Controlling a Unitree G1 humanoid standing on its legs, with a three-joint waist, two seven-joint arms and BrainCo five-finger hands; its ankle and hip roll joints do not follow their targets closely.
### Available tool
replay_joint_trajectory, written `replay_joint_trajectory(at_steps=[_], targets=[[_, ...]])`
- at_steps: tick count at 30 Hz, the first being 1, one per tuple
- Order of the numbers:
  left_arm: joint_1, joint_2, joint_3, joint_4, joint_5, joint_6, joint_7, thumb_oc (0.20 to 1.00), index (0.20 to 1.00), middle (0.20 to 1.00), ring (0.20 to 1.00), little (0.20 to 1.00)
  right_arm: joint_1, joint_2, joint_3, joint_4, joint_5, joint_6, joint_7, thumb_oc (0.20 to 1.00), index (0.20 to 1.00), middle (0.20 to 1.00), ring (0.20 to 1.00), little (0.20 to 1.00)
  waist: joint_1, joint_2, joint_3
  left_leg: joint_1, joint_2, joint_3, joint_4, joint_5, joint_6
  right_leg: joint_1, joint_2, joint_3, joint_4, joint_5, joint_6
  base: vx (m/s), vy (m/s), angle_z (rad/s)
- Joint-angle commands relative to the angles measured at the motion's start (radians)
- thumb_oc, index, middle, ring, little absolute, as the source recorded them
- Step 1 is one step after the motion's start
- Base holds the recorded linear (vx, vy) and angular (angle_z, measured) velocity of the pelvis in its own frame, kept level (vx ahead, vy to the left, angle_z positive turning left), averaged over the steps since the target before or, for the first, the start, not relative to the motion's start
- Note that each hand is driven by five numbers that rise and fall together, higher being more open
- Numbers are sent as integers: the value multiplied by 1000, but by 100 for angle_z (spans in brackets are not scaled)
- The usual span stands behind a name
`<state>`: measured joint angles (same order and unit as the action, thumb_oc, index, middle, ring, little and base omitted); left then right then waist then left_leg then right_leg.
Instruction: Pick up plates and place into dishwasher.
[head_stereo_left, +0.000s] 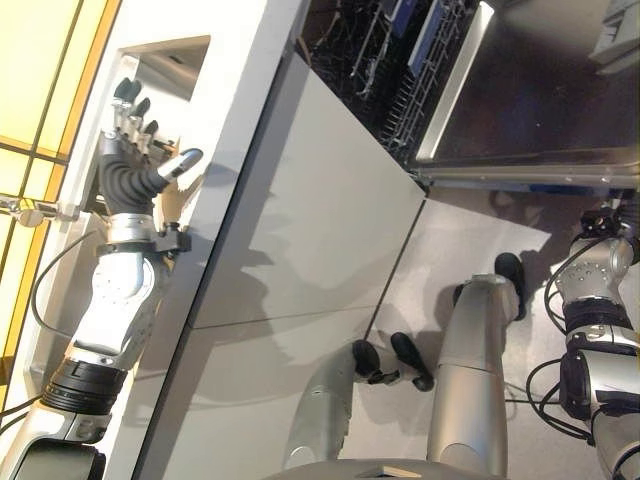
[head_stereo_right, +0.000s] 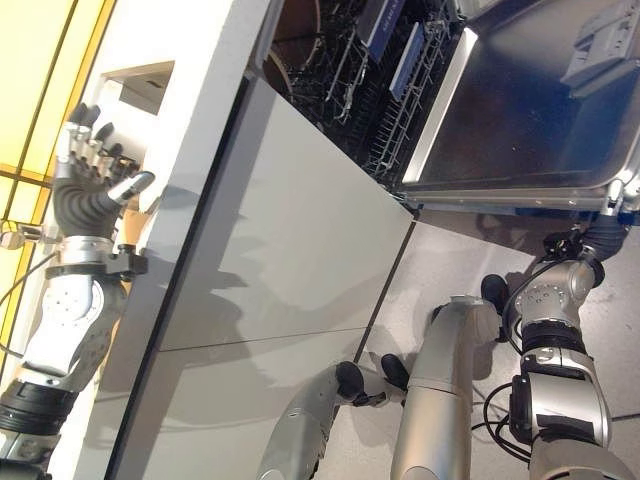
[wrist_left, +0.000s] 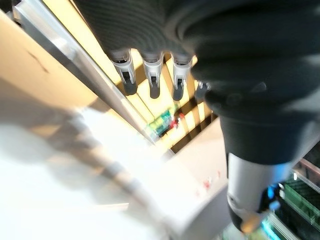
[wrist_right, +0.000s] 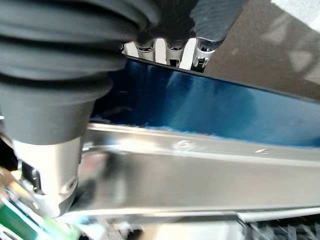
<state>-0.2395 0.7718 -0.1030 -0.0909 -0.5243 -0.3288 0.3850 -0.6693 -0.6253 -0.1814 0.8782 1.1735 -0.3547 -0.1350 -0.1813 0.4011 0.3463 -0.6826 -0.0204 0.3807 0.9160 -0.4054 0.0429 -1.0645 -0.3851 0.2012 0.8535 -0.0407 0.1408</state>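
Observation:
No plate is in either hand. My left hand (head_stereo_left: 130, 178) is raised over the white counter (head_stereo_left: 250, 60) beside a sink recess (head_stereo_left: 165, 70), its fingers (wrist_left: 152, 80) straight and spread, holding nothing. The dishwasher stands open at the far right, with its steel door (head_stereo_right: 520, 100) folded down and dark wire racks (head_stereo_right: 380, 70) pulled into view. A round brownish dish shape (head_stereo_right: 293, 30) shows at the rack's far left. My right hand (head_stereo_right: 605, 236) sits at the door's front edge, its fingers (wrist_right: 172, 50) straight against the door's blue underside.
Grey cabinet fronts (head_stereo_left: 300, 220) run below the counter down to the grey floor (head_stereo_left: 460, 250). A yellow-lit window (head_stereo_left: 40, 60) lies beyond the counter at the left, with a metal fitting (head_stereo_left: 30, 212) beside my left forearm.

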Motion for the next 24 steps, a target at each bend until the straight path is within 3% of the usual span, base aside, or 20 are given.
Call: replay_joint_trajectory(at_steps=[1, 6, 10, 17, 24], targets=[[18, -146, -112, 14, 5, 63, -34, 1000, 1000, 1000, 1000, 1000, -308, -96, 265, -307, -196, 121, 305, 1000, 1000, 1000, 1000, 1000, -35, 87, 174, -34, 44, -82, 95, -6, -45, 31, 7, -21, 32, -98, -40, -34, 9, -25], [12, -145, -49, 52, -14, 66, -81, 1000, 1000, 1000, 1000, 1000, -253, -91, 347, -606, -330, 165, 362, 1000, 1000, 1000, 1000, 1000, -40, 48, 174, -46, 51, -96, 95, 4, -46, 41, 19, -30, 13, -80, -41, -8, 8, -9], [19, -150, -20, 67, -27, 59, -109, 1000, 1000, 1000, 1000, 1000, -259, -79, 369, -726, -389, 193, 366, 1000, 1000, 1000, 1000, 1000, -34, 28, 174, -47, 50, -112, 111, 1, -44, 62, 29, -32, 8, -78, -43, -14, 46, -4], [24, -155, 15, 77, -63, 86, -134, 1000, 1000, 1000, 1000, 1000, -283, -55, 396, -832, -443, 234, 353, 1000, 1000, 1000, 1000, 1000, -17, -3, 174, -28, 50, -141, 138, -6, -38, 120, 42, -41, 9, -81, -45, 5, 66, 1], [10, -153, 51, 94, -101, 104, -151, 1000, 1000, 1000, 1000, 1000, -277, -41, 386, -826, -461, 218, 372, 1000, 1000, 1000, 1000, 1000, 21, -61, 174, 121, 33, -187, -6, 31, -36, 297, 30, -101, -123, -37, -36, 11, 63, 28]])
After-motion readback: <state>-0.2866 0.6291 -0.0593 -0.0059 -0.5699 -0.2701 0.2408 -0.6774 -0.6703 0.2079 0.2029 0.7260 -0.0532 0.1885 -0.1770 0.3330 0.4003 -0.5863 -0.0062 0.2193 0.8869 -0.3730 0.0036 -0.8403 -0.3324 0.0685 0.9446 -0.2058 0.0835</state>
